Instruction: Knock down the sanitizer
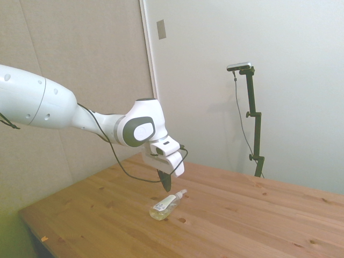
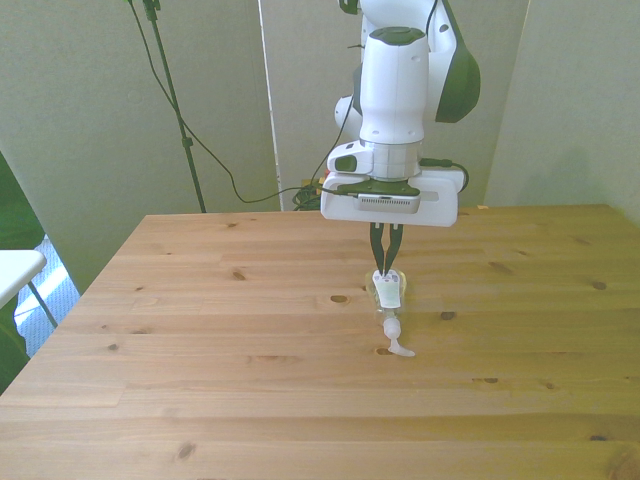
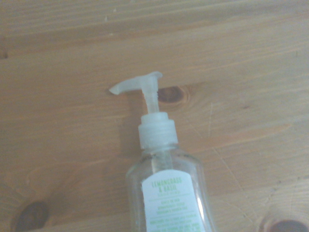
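The sanitizer [image 1: 165, 206] lies flat on its side on the wooden table [image 1: 242, 215], a clear slim bottle with yellowish liquid at its base and a pale label. Its white pump nozzle [image 2: 395, 340] points toward the table's near edge in the front view. The wrist view shows the sanitizer [image 3: 166, 188] from close by, label up, with the nozzle [image 3: 140, 87] beside a dark knot. My gripper [image 2: 385, 262] hangs just above the bottle's base end, fingers [image 1: 166, 181] pressed together and holding nothing.
A pale panel wall and a white wall stand behind the table [image 2: 200, 330]. A white object's edge [image 2: 15, 270] shows off the front view's left side of the table.
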Tool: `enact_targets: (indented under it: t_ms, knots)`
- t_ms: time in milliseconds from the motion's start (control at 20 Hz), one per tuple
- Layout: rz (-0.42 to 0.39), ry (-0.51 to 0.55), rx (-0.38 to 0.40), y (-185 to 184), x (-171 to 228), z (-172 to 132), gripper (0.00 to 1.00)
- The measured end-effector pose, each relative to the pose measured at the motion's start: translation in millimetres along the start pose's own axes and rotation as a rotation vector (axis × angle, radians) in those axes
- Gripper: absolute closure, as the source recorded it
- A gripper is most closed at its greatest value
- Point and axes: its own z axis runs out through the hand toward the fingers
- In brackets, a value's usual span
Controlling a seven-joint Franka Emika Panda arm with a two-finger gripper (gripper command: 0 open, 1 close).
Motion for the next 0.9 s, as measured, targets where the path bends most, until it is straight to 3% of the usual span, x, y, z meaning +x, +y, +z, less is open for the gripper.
enact_targets:
  t_ms: [900]
  knots:
    - [-0.072, -0.014, 0.0, 37.8, -76.1, -11.1, 0.0]
